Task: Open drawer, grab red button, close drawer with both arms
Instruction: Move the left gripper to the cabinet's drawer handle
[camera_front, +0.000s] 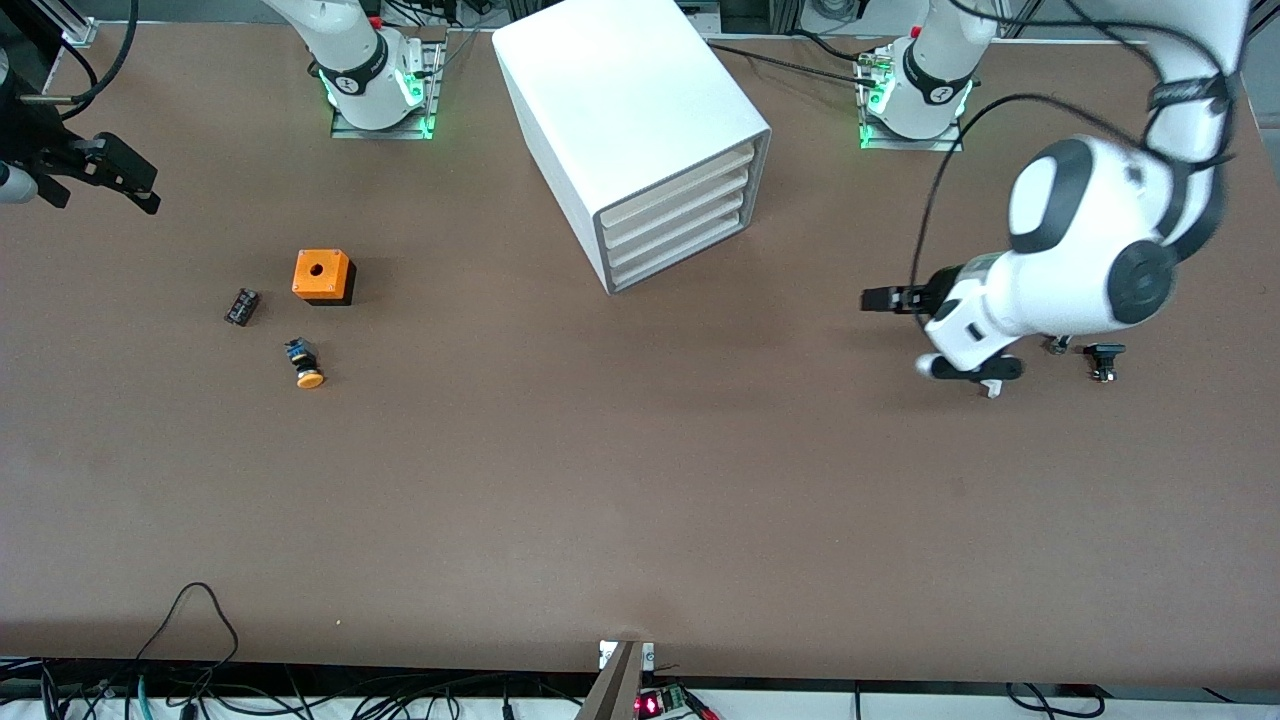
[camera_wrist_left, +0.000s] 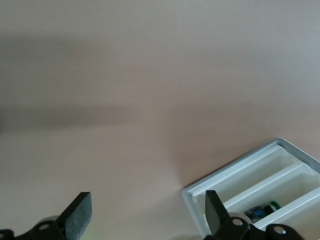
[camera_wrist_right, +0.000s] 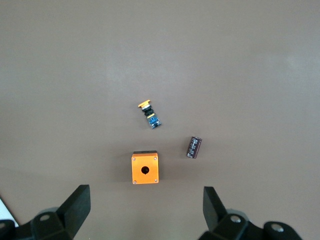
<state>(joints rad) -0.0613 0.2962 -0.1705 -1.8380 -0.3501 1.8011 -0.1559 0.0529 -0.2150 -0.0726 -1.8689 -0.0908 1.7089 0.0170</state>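
The left gripper hangs with its jaws wide and nothing between them, over bare worktop toward the left arm's end, beside the cabinet's front. In the left wrist view its 2 black fingers stand far apart, and past them shows a corner of the white cabinet with its stacked trays; something small, dark and green lies in one tray, too small to tell what it is

The right gripper is up in the air at the right arm's end of the worktop, jaws also wide and empty. Its wrist view looks straight down between its fingers on 3 small things lying apart from one another: an orange box with a hole in its top, a button with an orange-yellow cap on a black and blue body, and a small dark cylinder. The capped button lies nearer the front camera than the box

The cabinet stands between the 2 arm bases, turned at an angle. All 4 drawers look pushed in, the second drawer from the top among them. The red-capped button cannot be seen anywhere

Near the left arm's elbow, 2 small dark parts rest on the worktop
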